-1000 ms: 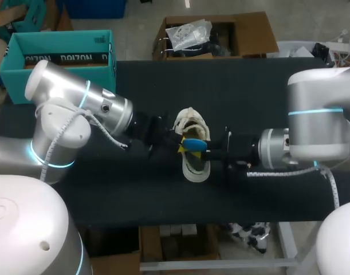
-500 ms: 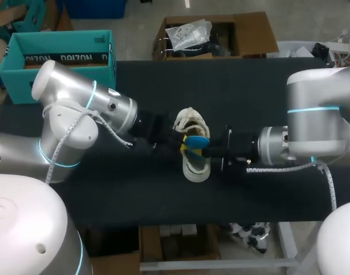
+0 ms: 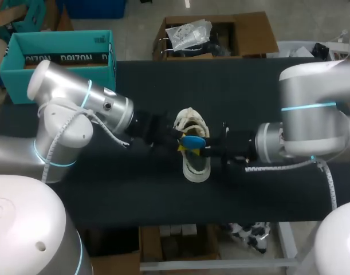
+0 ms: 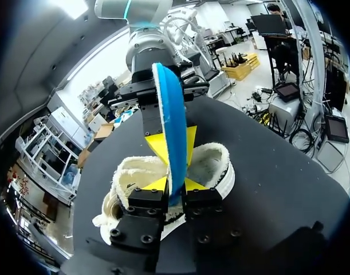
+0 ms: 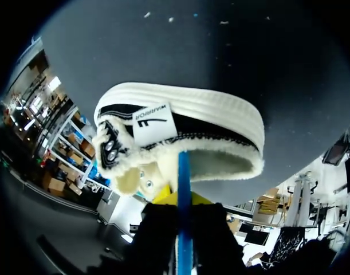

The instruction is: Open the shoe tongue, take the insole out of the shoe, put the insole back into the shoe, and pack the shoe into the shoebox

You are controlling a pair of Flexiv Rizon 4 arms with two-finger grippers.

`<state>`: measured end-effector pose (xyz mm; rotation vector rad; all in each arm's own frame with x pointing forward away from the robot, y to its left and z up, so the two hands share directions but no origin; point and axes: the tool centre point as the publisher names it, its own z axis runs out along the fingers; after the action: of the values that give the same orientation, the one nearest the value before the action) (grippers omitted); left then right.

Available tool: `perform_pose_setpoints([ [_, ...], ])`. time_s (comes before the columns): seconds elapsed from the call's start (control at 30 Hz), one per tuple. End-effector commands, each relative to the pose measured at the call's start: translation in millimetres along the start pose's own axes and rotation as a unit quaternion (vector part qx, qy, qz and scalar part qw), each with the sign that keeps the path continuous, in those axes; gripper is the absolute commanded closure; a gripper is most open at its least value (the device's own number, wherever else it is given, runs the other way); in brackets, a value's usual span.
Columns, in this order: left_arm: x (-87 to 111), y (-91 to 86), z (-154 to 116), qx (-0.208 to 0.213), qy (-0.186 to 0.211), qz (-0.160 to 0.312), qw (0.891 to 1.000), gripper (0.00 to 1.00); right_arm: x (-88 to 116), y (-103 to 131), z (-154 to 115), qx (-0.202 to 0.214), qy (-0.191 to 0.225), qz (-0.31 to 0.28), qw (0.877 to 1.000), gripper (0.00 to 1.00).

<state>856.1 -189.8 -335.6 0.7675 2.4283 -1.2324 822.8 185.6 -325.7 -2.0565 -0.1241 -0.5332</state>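
Insole [image 3: 193,141]: blue, stood on edge over the shoe [image 3: 196,163], caught between both my grippers; I could not tell whether its lower end touched the lining. Left gripper [image 4: 173,186]: fingers drawn in close, yellow tips pinching one end of the insole from both sides; right gripper [image 5: 183,200]: likewise narrowed, clamped on the opposite end, facing the left one across the shoe. Shoe: cream fleece lining, black side, white sole, lying at the middle of the black table [image 3: 249,91], well apart from the teal shoebox [image 3: 60,54] at the far left corner.
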Motion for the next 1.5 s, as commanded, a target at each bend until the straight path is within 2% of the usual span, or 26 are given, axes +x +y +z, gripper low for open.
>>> perform_pose_setpoints([
  [0.03,4.7,-0.2,-0.8,-0.007,-0.004,-0.002,1.000,0.87,-1.5,-5.0,-4.5,-0.013,-0.007,-0.006,1.000,1.00],
  [0.17,5.9,-1.1,-1.7,-0.015,-0.006,-0.002,1.000,0.91,-3.8,-3.3,-8.7,-0.009,-0.010,-0.023,1.000,1.00],
  [0.2,6.6,-2.5,-1.6,-0.016,-0.007,-0.002,1.000,1.00,-3.8,-1.6,-9.5,-0.007,-0.011,-0.026,1.000,1.00],
  [0.37,10.9,-5.2,3.3,-0.033,-0.010,0.003,0.999,1.00,-1.3,13.7,-8.2,0.010,-0.016,-0.038,0.999,1.00],
  [0.6,11.1,1.5,9.4,-0.046,-0.020,-0.009,0.999,1.00,2.1,30.4,-6.2,0.022,-0.024,-0.036,0.999,1.00],
  [0.87,10.7,-1.5,-0.9,-0.034,-0.036,-0.025,0.998,1.00,-2.7,14.9,-10.4,0.032,-0.024,-0.041,0.998,1.00],
  [1.47,10.7,-1.5,-0.9,-0.034,-0.036,-0.025,0.998,1.00,-2.7,14.9,-10.4,0.032,-0.024,-0.041,0.998,1.00],
  [1.5,10.7,-1.5,-0.9,-0.034,-0.036,-0.025,0.998,1.00,-5.0,9.6,-15.1,0.010,-0.018,-0.052,0.998,1.00],
])
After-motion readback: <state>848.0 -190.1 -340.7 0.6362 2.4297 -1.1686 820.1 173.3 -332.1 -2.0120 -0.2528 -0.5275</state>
